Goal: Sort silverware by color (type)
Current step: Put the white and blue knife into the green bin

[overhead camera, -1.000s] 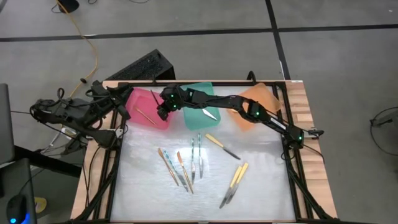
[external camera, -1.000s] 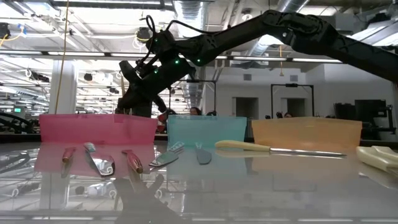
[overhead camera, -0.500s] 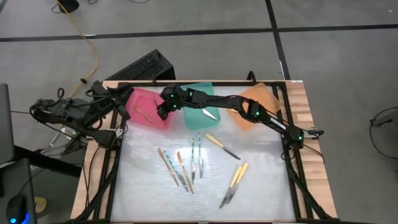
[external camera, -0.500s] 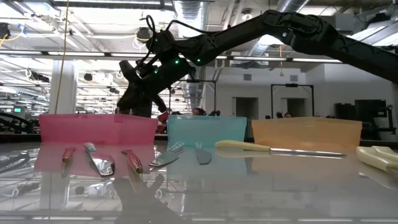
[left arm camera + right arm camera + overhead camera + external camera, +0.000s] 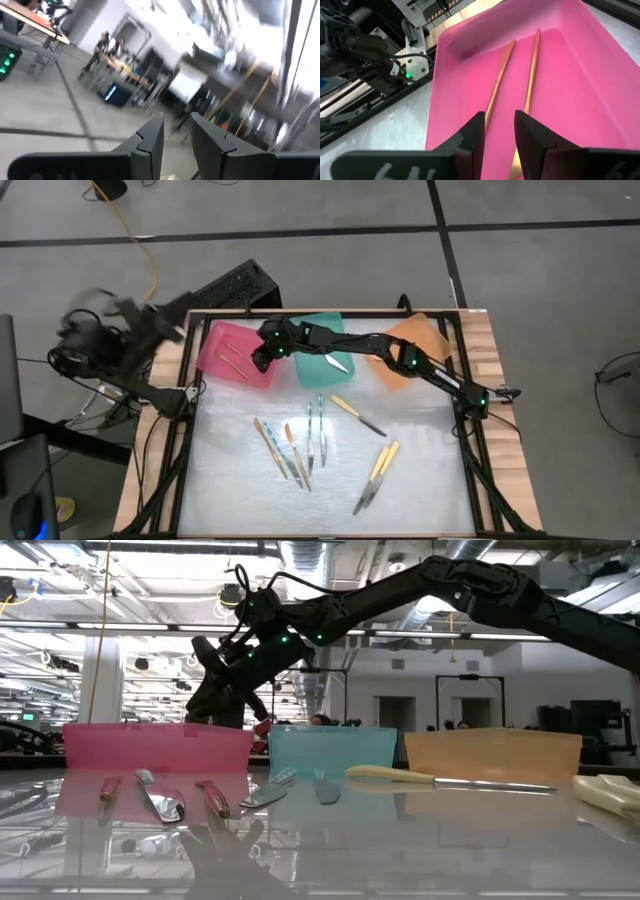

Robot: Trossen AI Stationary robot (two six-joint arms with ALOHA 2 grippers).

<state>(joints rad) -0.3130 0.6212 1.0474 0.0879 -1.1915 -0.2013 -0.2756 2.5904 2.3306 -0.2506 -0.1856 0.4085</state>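
Pink tray (image 5: 225, 340): far-left of the three trays along the back of the counter (image 5: 420, 480). Two orange-tan utensils (image 5: 520, 95) lie side by side on its floor, slim handles running lengthwise, close but not touching.
Teal tray (image 5: 322, 375): middle of the row, just beside the pink one. One utensil (image 5: 337, 364) with a silvery end lies inside; its handle colour is hard to tell under the arm.
Orange tray (image 5: 415, 330): right of the row; the right arm crosses over it, and its contents cannot be made out.
Right end effector (image 5: 496, 131): over the near right edge of the pink tray, fingers a little apart, nothing between them; the two orange-tan pieces lie just beyond its tips.
Left end effector (image 5: 175, 137): off the counter's left side, raised and pointed at the room; fingers parted by a narrow gap, holding nothing.
Silverware on the counter (image 5: 310, 442): loose pieces in front of the trays, slim with silvery metal ends.
Left group: several orange-tan and teal-blue pieces (image 5: 275, 448) lying near each other, roughly parallel, some overlapping at the metal ends.
Centre: two teal-blue handled pieces (image 5: 319, 425) side by side.
Pale yellow pieces: one (image 5: 357, 415) angled in front of the teal tray; two more (image 5: 378, 470) together nearer the front right.
Low view: a pale yellow handled knife (image 5: 450, 780) lies flat in front of the orange tray.
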